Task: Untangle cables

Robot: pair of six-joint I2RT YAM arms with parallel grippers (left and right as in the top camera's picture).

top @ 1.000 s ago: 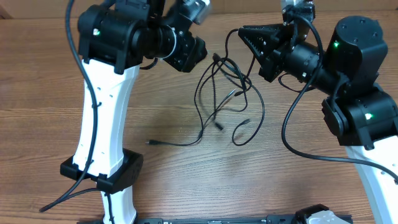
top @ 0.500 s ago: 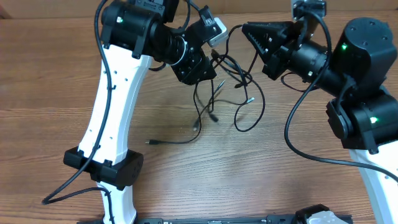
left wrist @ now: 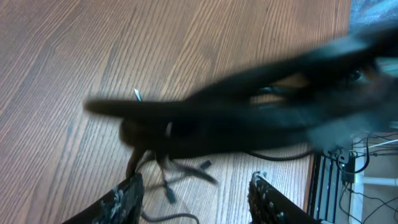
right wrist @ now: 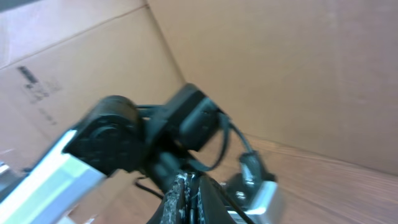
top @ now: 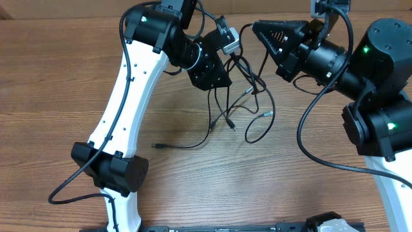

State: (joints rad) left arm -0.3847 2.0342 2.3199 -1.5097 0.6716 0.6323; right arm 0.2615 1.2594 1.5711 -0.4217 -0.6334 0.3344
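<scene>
Wooden table [top: 51, 96] under both arms. Right gripper [top: 256, 28] was pinched shut on a strand of the cables [top: 239, 87]. The tangle hung below it, just beside the left gripper [left wrist: 196, 190], whose jaws stood apart and empty. Risk: the left could grab several strands together, so pulling would tighten the knot.

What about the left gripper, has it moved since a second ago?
Yes. In the overhead view the left gripper has shifted right, away from the plug end lying still on the table, to above the cables.
</scene>
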